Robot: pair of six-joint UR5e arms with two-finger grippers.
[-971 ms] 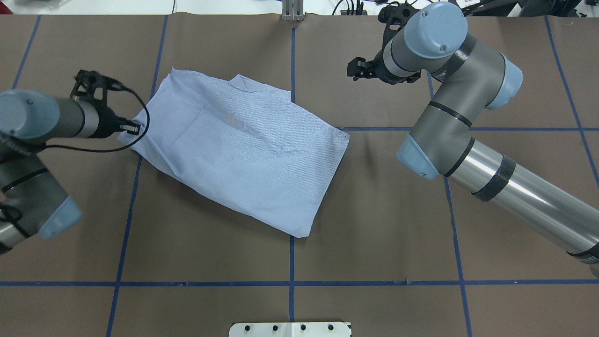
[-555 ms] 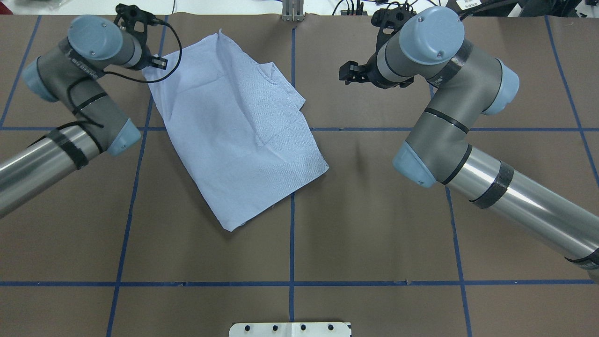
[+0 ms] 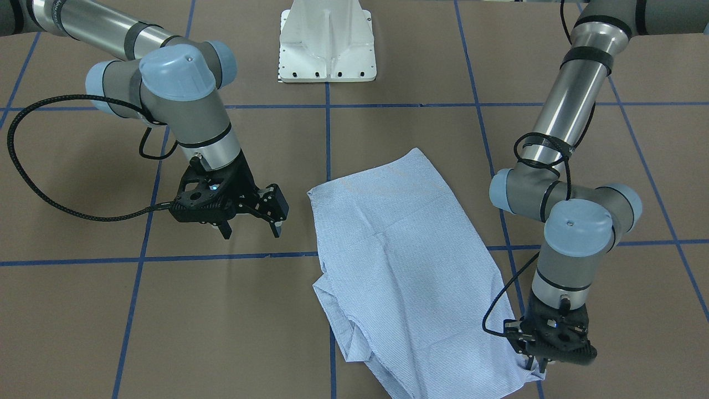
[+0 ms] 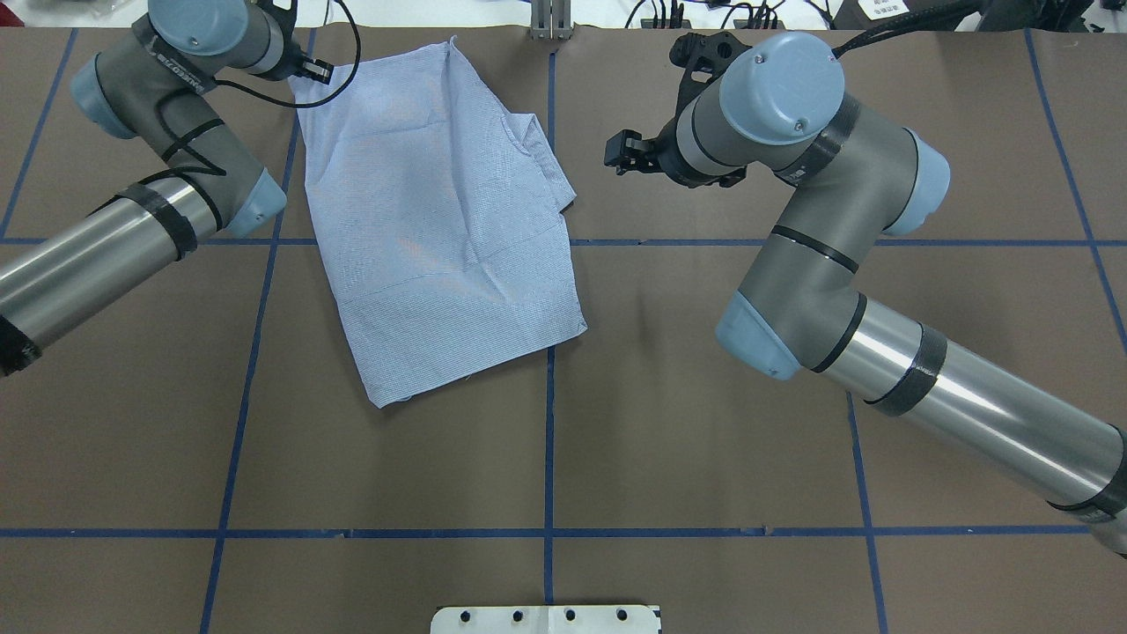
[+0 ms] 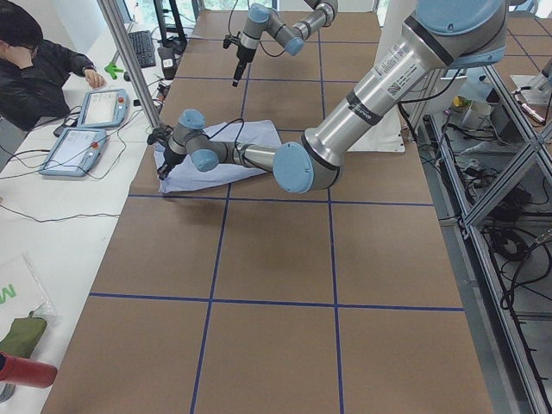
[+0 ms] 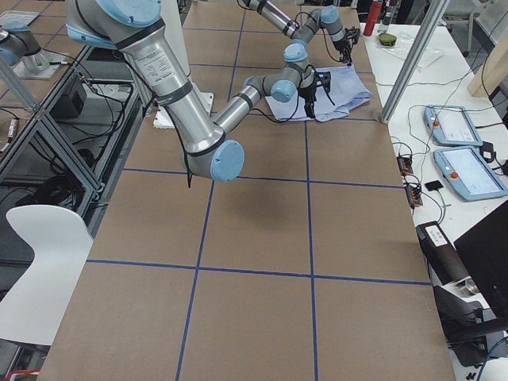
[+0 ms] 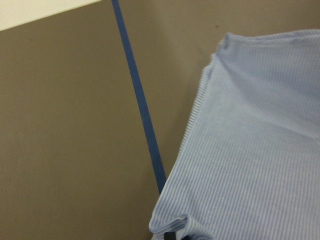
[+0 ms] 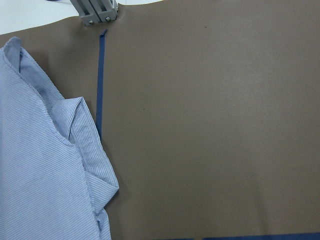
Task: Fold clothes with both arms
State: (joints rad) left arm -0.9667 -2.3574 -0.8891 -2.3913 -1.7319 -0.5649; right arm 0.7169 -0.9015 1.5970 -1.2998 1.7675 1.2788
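The light blue striped shirt [image 4: 440, 220] lies folded on the brown table, its collar [image 4: 528, 141] on the right side near the far edge. My left gripper [image 4: 317, 72] is opening at the shirt's far left corner. In the front view this gripper [image 3: 534, 367] is letting go of that corner at table level. The left wrist view shows the shirt [image 7: 260, 165] bunched at the bottom edge. My right gripper [image 4: 616, 157] is open and empty. It hovers just right of the collar, apart from the cloth, and also shows in the front view [image 3: 250, 230]. The right wrist view shows the collar [image 8: 85, 130].
The white pedestal base [image 3: 327, 41] stands at the robot's side of the table. A metal post [image 4: 550, 22] stands at the far edge, close to the shirt. Blue tape lines [image 4: 548, 440] cross the table. An operator [image 5: 34, 60] and tablets [image 5: 86, 121] are beyond the far edge.
My left gripper has dragged the shirt corner from the left side to the far edge, and the shirt has swung round with it. My right gripper has moved left toward the collar.
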